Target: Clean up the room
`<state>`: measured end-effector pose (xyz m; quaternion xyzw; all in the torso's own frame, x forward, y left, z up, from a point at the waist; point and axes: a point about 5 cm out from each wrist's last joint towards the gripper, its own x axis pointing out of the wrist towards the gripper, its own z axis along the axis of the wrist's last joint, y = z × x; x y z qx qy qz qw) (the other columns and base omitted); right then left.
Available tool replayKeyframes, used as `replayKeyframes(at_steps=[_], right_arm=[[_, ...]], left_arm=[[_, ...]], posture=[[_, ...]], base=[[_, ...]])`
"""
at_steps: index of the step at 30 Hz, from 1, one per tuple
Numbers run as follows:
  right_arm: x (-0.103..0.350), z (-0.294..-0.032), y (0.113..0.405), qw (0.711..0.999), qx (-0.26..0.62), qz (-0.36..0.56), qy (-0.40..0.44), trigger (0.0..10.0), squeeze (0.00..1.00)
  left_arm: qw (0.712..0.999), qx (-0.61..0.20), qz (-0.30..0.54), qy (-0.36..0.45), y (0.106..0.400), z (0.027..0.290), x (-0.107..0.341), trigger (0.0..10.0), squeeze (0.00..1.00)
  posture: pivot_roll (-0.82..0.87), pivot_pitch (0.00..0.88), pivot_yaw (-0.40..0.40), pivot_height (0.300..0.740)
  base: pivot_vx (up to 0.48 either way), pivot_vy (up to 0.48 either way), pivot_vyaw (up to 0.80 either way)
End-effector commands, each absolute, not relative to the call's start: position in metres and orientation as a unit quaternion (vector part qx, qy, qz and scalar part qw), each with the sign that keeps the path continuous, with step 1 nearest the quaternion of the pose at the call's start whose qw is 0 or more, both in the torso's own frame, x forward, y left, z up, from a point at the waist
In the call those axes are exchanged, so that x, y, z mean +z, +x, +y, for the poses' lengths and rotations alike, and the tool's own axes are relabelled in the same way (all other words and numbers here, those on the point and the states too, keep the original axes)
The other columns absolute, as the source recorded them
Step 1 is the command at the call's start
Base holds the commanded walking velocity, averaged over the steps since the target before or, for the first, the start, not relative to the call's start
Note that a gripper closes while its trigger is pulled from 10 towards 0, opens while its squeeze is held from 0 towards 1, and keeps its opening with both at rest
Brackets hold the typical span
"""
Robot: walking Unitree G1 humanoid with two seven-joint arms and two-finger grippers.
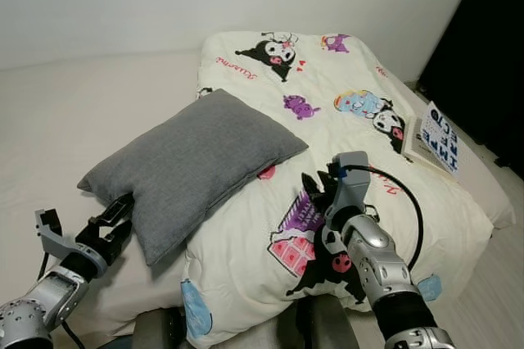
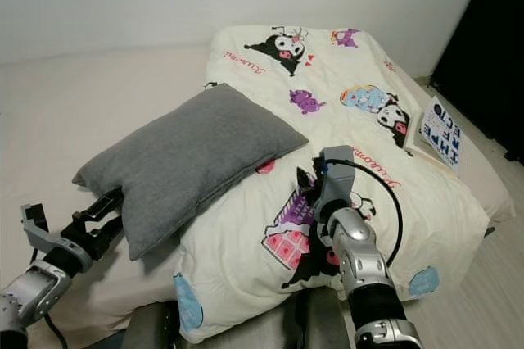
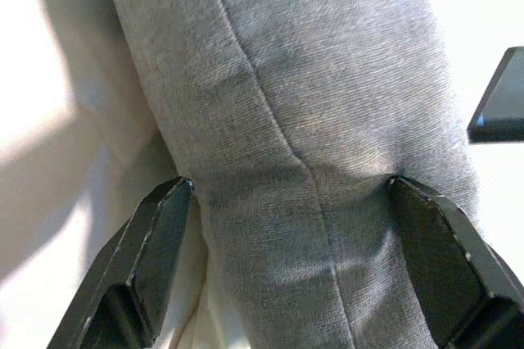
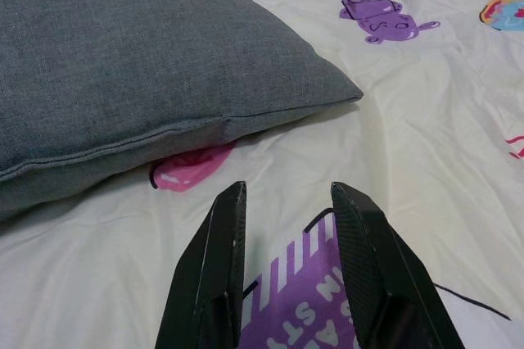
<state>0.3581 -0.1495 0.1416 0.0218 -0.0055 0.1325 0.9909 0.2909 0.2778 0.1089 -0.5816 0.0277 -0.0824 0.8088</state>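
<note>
White walls back a bed (image 1: 74,120) with pale sheets, where a cream cartoon-print duvet (image 1: 344,144) covers the robot's right-hand portion and a grey pillow (image 1: 192,165) lies tilted, its far end resting on the duvet's edge, its near end on the bare sheet. The left gripper (image 1: 119,216) reaches in from the near left corner with its two black fingers (image 3: 160,242) spread wide either side of the pillow's near end; the left wrist view shows the fabric bulging between the pads, touching or nearly touching them, not squeezed. The right gripper (image 4: 286,226) hovers low over the duvet just beside the pillow's right-hand corner, fingers parted by a narrow gap and holding nothing, above a purple-and-pink printed house (image 1: 296,230). A book (image 1: 434,140) with bold blue lettering lies near the duvet's far right edge, well apart from both grippers. Something dark (image 1: 487,54) rises along the right side of the bed, too dim to identify. The duvet's near edge hangs over the foot of the bed, where the robot's own dark body (image 1: 323,324) cuts it off. Bare sheet lies open to the left of the pillow.
</note>
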Motion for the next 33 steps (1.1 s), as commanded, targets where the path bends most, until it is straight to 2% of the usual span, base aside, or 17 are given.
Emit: replayKeyframes(at_steps=[1, 3, 12, 17, 22, 23, 28, 33], right_arm=[[0.134, -0.150, 0.356, 0.991, 0.130, 0.011, 0.024, 10.0, 0.00], [0.134, -0.151, 0.356, 0.991, 0.128, 0.012, 0.022, 10.0, 0.00], [0.133, -0.150, 0.356, 0.991, 0.129, 0.013, 0.023, 10.0, 0.00], [0.132, -0.150, 0.356, 0.991, 0.131, 0.013, 0.021, 10.0, 0.00], [0.132, -0.149, 0.356, 0.991, 0.132, 0.013, 0.021, 10.0, 0.00], [0.132, -0.148, 0.356, 0.991, 0.133, 0.013, 0.020, 10.0, 0.00], [0.133, -0.147, 0.356, 0.991, 0.133, 0.012, 0.020, 10.0, 0.00], [0.134, -0.148, 0.356, 0.991, 0.132, 0.010, 0.021, 10.0, 0.00]], left_arm=[[0.804, -0.053, 0.019, -0.592, 0.286, 0.288, 0.102, 10.0, 1.00], [0.799, -0.040, -0.003, -0.599, 0.285, 0.298, 0.104, 10.0, 1.00], [0.788, -0.071, -0.035, -0.611, 0.289, 0.294, 0.118, 10.0, 1.00], [0.810, -0.123, 0.040, -0.572, 0.293, 0.266, 0.113, 10.0, 1.00], [0.819, -0.135, 0.064, -0.554, 0.296, 0.252, 0.108, 10.0, 1.00], [0.828, -0.138, 0.077, -0.539, 0.297, 0.246, 0.105, 10.0, 1.00], [0.834, -0.139, 0.086, -0.527, 0.299, 0.241, 0.101, 10.0, 1.00], [0.849, -0.123, 0.081, -0.508, 0.318, 0.221, 0.106, 10.0, 1.00]], posture=[[0.01, 0.243, -0.029, 0.577], [0.01, 0.242, -0.030, 0.577], [0.01, 0.238, -0.032, 0.577], [0.01, 0.232, -0.035, 0.577], [0.01, 0.230, -0.036, 0.577], [0.01, 0.229, -0.036, 0.577], [0.01, 0.228, -0.034, 0.577], [0.01, 0.222, -0.034, 0.577]], base=[[0.000, 0.000, 0.00], [0.000, 0.000, 0.00], [0.000, 0.000, 0.00], [0.000, 0.000, 0.00], [0.000, 0.000, 0.00], [0.000, 0.000, 0.00], [0.000, 0.000, 0.00], [0.000, 0.000, 0.00]])
